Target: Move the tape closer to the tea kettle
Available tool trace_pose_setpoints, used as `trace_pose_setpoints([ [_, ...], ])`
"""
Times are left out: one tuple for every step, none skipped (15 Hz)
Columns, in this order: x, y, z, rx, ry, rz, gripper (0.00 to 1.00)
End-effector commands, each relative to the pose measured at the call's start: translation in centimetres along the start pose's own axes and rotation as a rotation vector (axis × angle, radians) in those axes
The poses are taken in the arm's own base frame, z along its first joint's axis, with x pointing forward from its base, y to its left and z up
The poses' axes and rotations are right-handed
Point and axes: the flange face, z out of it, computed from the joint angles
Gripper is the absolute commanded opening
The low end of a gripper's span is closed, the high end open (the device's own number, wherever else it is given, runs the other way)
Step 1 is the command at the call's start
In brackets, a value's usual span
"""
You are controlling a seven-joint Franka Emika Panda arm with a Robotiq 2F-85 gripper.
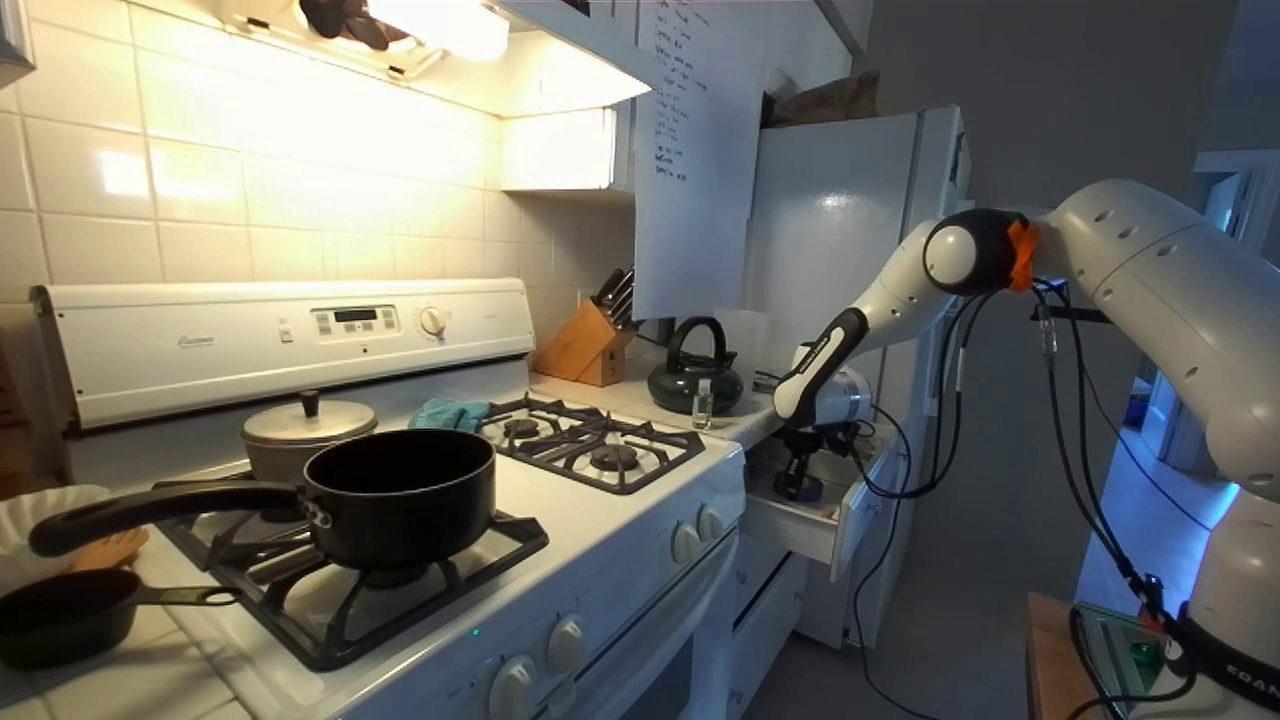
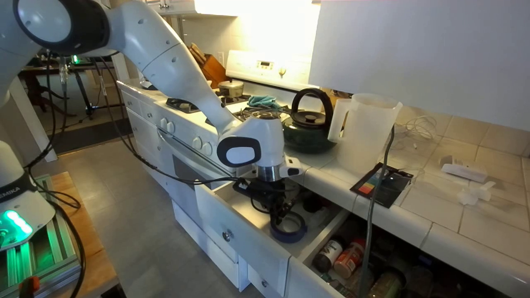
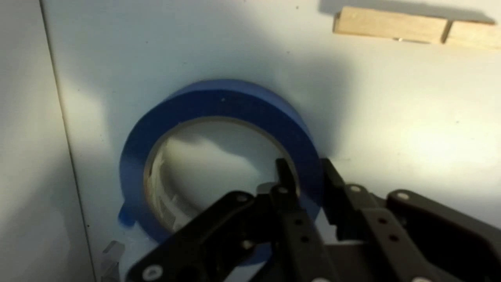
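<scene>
Gripper [image 3: 305,170] down inside the pulled-out drawer [image 2: 256,250], jaws drawn narrow over one side of the tape [image 3: 225,103]: one finger within the ring, one outside, the band filling the gap between. Reads as a hold; whether the ring rests on the drawer's white bottom or just clears it, cannot tell. Ring sits near flat, hole upward, no long axis; its bulk juts off to the inner finger's side. The relation that counts: the tea kettle [image 2: 306,136] stands above and inward, past the front edge of the counter [image 2: 439,203], on the stretch beside the stove [image 1: 575,510]. Next move likely calls for lift first, then across; the jutting side could catch that edge. Materials: tape smooth, blue, pale core, small loose tab at its rim; clothespin [image 3: 391,25] of blond wood, blocky, apart from it; kettle squat, rounded, glossy dark green, tall black arched handle; cloudy translucent pitcher [image 2: 364,128] just beside; counter of pale tile.
</scene>
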Motion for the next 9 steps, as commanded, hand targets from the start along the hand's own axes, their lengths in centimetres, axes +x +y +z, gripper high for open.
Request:
trace_pose_setpoints([
  [-0.2,0.5,-0.3,-0.027,0.004,0.013,0.05],
  [-0.3,0.6,-0.6,-0.032,0.004,0.027,0.07],
  [-0.6,0.7,-1.0,-0.034,0.004,0.048,0.07],
  [-0.8,0.8,-1.3,-0.041,0.006,0.074,0.07],
  [-1.1,0.9,-1.6,-0.041,0.008,0.098,0.06],
  [-1.3,1.0,-2.1,-0.042,0.013,0.120,0.06],
  [-1.5,1.1,-2.7,-0.041,0.021,0.146,0.06],
  [-1.7,1.1,-3.3,-0.044,0.029,0.170,0.06],
  [-1.9,1.1,-4.1,-0.049,0.039,0.194,0.06],
])
